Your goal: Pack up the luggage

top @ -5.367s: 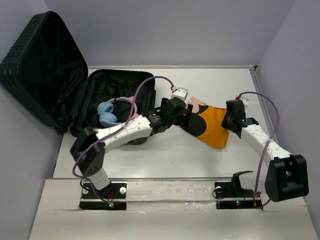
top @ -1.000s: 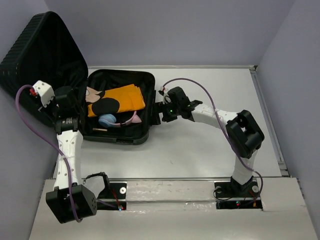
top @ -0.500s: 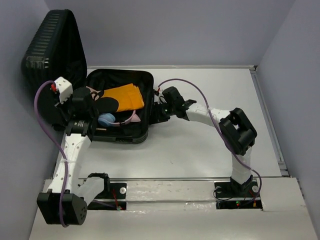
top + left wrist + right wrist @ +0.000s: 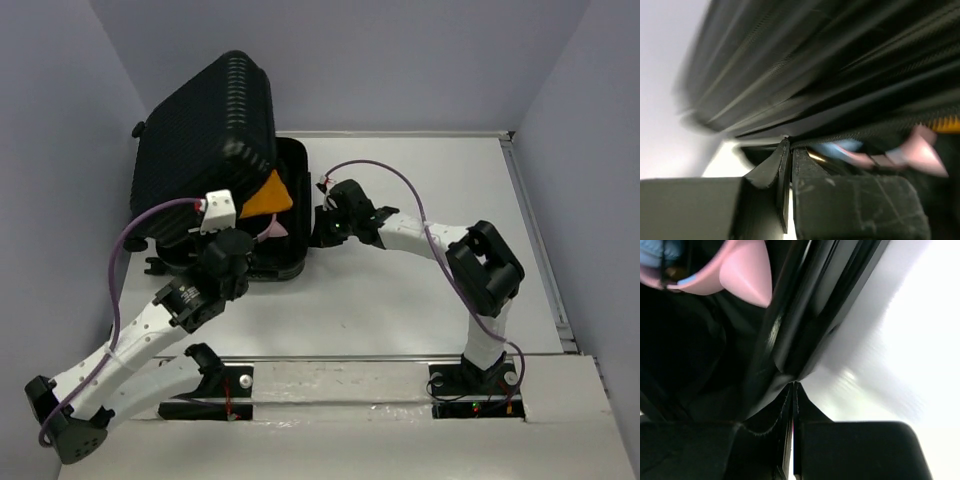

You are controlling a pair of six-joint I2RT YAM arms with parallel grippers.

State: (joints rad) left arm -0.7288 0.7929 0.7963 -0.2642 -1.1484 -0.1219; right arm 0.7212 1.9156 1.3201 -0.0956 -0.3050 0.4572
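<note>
The luggage [image 4: 205, 130], a black ribbed hard-shell suitcase, has its lid tilted over the base [image 4: 297, 180], leaving a wedge-shaped gap on the right. Inside the gap show a corner of the orange cloth [image 4: 268, 195] and the pink of the headphones [image 4: 276, 230]. My left gripper [image 4: 240, 252] is shut at the suitcase's near edge, its tips [image 4: 788, 145] touching the lid's rim [image 4: 865, 132], with the headphones [image 4: 920, 145] just behind. My right gripper [image 4: 322, 228] is shut, its tips [image 4: 794, 385] against the right rim of the base [image 4: 790, 335]. A pink ear pad [image 4: 742, 270] lies inside.
The white table [image 4: 420, 290] stretches right of the suitcase to a raised edge [image 4: 530, 230]. Grey walls stand behind and to both sides. Purple cables [image 4: 390, 170] arc from both wrists. The arm bases [image 4: 470, 385] sit at the near edge.
The lid has swung from standing at the left to leaning over the base, hiding most of the contents. My left arm came round to the near side. The right gripper has shut at the right rim.
</note>
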